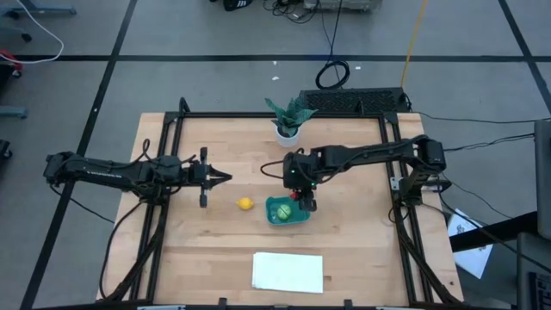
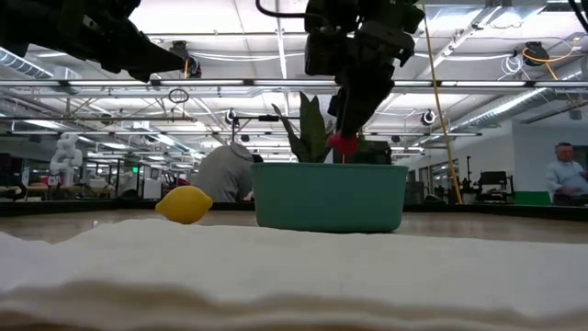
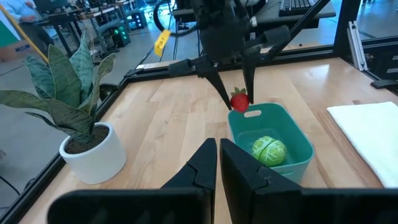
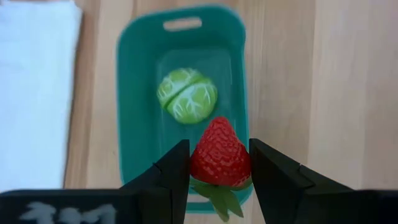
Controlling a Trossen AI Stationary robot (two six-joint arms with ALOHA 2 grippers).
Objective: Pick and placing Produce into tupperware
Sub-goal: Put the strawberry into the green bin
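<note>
The teal tupperware (image 1: 298, 220) sits mid-table with the green round piece (image 1: 282, 211) lying inside it (image 4: 186, 94). The yellow lemon piece (image 1: 245, 204) rests on the wood just left of the tub. My right gripper (image 4: 219, 146) hangs over the tub's right end, shut on the red strawberry-like piece (image 4: 219, 155). My left gripper (image 1: 220, 178) hovers left of the lemon with its fingers (image 3: 208, 163) shut on nothing. My right gripper pinches the red piece (image 3: 240, 101) between its two fingers (image 3: 250, 78), one on each side of its red body. The fingers point down from above. The piece is lifted clear, above the tub's rim (image 2: 329, 167), with its green leaves toward the wrist (image 4: 221, 198).
A leafy plant in a white pot (image 1: 287, 122) stands at the far side, behind the tub. A flat white sheet (image 1: 288, 271) lies near the table's near edge. Black frame rails (image 1: 164, 172) border the left and right sides. People show in the room beyond the table (image 2: 562, 175).
</note>
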